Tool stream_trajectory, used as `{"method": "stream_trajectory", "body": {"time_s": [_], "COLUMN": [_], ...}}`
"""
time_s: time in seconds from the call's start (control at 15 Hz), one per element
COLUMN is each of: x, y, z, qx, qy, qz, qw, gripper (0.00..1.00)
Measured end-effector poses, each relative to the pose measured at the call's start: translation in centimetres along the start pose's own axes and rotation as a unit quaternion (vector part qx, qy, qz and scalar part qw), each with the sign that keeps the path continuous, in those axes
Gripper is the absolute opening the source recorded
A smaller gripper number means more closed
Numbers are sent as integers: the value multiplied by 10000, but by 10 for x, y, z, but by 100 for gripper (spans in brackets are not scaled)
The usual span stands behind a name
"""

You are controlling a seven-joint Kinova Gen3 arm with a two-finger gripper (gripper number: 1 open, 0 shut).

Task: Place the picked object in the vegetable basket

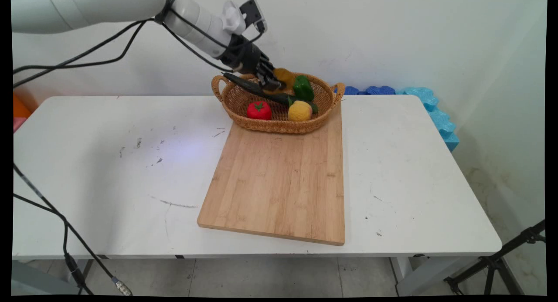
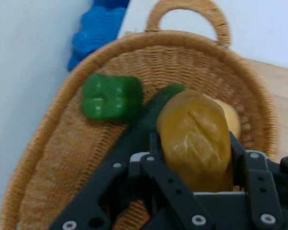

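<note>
Nearest, bare cutting board (image 1: 279, 184) lies on white tabletop (image 1: 109, 162). Behind it, wicker basket (image 1: 237, 103) holds tomato (image 1: 259, 110), lemon (image 1: 300, 110), dark cucumber (image 1: 257, 90), green pepper (image 1: 303, 87). Hand (image 1: 275, 82) over basket, fingers clamped on amber-yellow item (image 2: 197, 139).

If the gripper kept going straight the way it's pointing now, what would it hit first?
The gripper, shut on a yellow-brown pepper, points down into the wicker basket. Straight on, the pepper would probably meet the dark cucumber or the basket's woven floor beside it; depth is hard to judge.
</note>
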Motion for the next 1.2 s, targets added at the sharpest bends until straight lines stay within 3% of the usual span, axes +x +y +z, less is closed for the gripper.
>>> {"method": "stream_trajectory", "body": {"time_s": [0.53,1.13,1.2], "x": [-22,-43,-45], "y": [-53,-70,-71], "z": [12,26,28], "qx": [405,437,424], "qy": [-215,-398,-408], "qz": [-237,-279,-271], "qw": [9987,9979,9979], "gripper": [0,0,100]}}
